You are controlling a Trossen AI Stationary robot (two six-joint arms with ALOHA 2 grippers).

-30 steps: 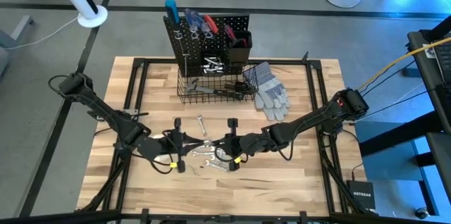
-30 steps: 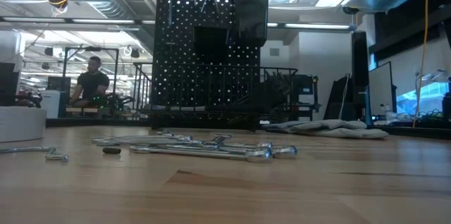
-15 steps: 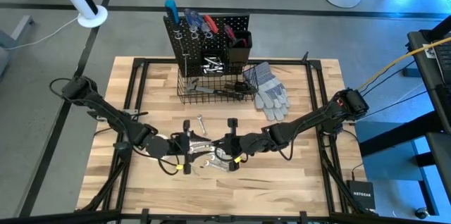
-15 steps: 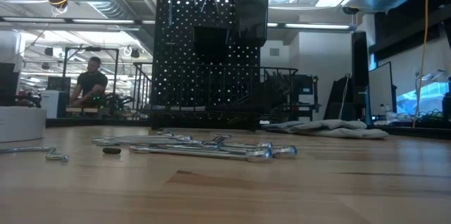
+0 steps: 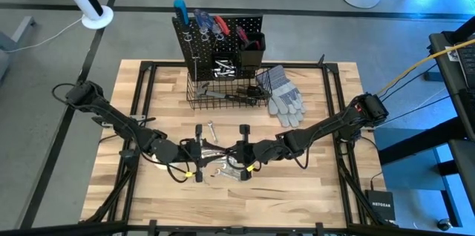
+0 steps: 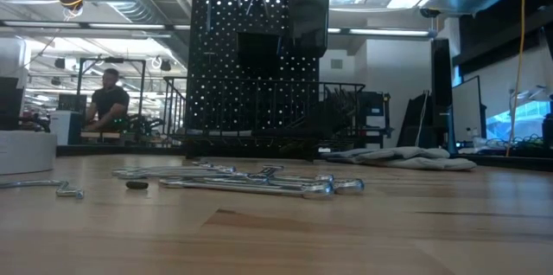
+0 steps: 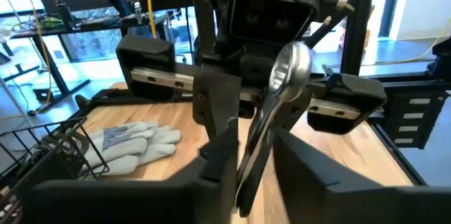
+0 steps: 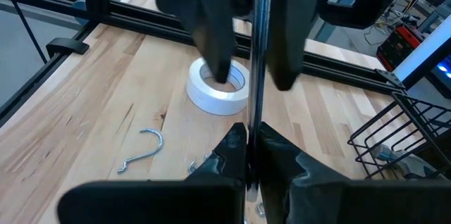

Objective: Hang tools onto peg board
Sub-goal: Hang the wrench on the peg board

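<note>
Left end effector (image 7: 243, 157) has moved in from the left w/ fingers now narrowing around the wrench (image 7: 271, 111); right end effector (image 8: 246, 146) pinches its other end. Looks like a handover mid-air, high above the tabletop (image 5: 326, 184), well short of the peg board (image 5: 219, 32).

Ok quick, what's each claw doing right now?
Left claw: open, fingers either side of the wrench.
Right claw: closed, holding the wrench.
</note>
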